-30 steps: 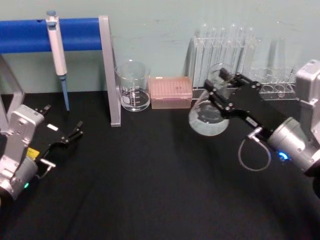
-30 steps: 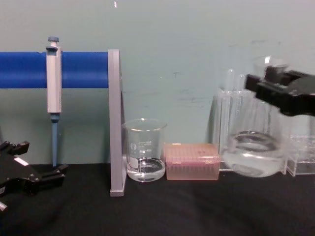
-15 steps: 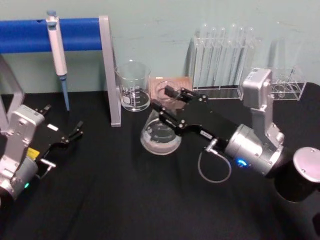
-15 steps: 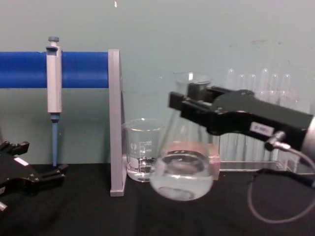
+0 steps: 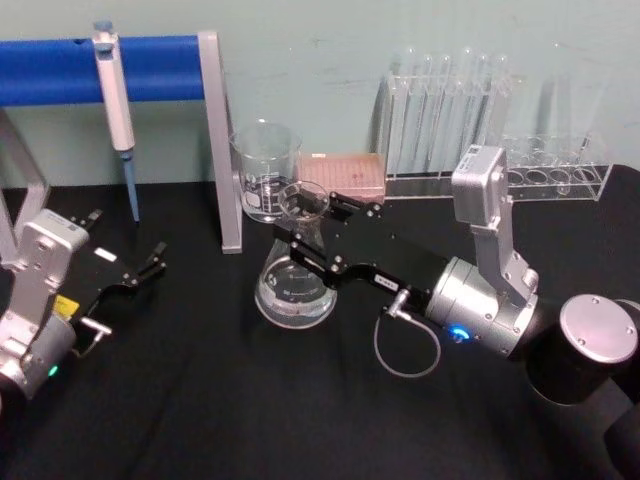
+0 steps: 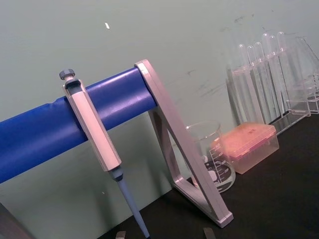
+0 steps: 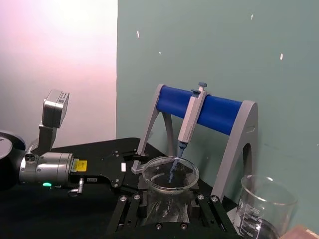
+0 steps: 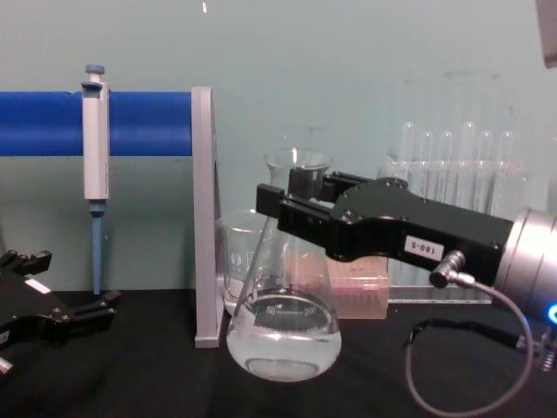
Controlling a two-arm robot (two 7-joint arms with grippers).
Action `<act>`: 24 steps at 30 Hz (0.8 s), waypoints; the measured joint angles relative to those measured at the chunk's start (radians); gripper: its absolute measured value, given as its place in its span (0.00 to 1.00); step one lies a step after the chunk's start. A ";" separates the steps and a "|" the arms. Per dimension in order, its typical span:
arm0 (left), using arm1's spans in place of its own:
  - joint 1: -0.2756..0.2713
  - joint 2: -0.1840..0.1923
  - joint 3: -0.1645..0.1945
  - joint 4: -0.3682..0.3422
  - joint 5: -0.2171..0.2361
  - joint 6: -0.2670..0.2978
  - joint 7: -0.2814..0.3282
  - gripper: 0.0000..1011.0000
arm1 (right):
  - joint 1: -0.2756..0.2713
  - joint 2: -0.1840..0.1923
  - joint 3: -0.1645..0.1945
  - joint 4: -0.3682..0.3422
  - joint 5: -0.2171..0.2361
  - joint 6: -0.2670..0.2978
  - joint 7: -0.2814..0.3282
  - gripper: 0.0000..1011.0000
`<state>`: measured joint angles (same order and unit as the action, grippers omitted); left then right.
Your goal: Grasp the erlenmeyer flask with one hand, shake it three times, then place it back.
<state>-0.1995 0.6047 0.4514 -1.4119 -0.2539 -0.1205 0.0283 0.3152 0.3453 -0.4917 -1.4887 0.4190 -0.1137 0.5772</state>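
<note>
The robot's right pincer [image 5: 312, 232] is clamped across the narrow neck of the erlenmeyer flask [image 5: 296, 275] near the middle of the black desk [image 5: 200, 400], just in front of a glass beaker [image 5: 266, 172] and the grey upright of a pipette stand [image 5: 222, 150]. In the chest view the pincer [image 8: 298, 202] grips just below the flared rim, and the wide base [image 8: 283, 340] carries a shallow pool of clear liquid. The base hangs clear above the desk.

The flask's long axis runs close to vertical, mouth up and base down, with the neck leaning slightly toward the robot's right. The right wrist view looks down at the open mouth [image 7: 170, 174] between the closed fingers [image 7: 124, 205].

The likely risks lie in the shaking. A hard swing could send the liquid up the neck and out of the unstoppered mouth. The hold is on smooth glass at the neck alone, so the heavy base could slip or pivot. A swing toward the back could knock the flask against the beaker, the stand or the pink tip box [image 5: 343, 172].

The left pincer [image 5: 150, 263] lies idle at the desk's left side, its tips [image 6: 119, 233] apart.
</note>
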 joint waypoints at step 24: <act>0.000 0.000 0.000 0.000 0.000 0.000 0.000 0.99 | 0.029 0.007 -0.051 0.086 -0.017 0.001 0.019 0.45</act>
<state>-0.1995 0.6047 0.4514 -1.4119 -0.2539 -0.1205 0.0283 0.3439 0.3520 -0.5428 -1.4032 0.4019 -0.1124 0.5961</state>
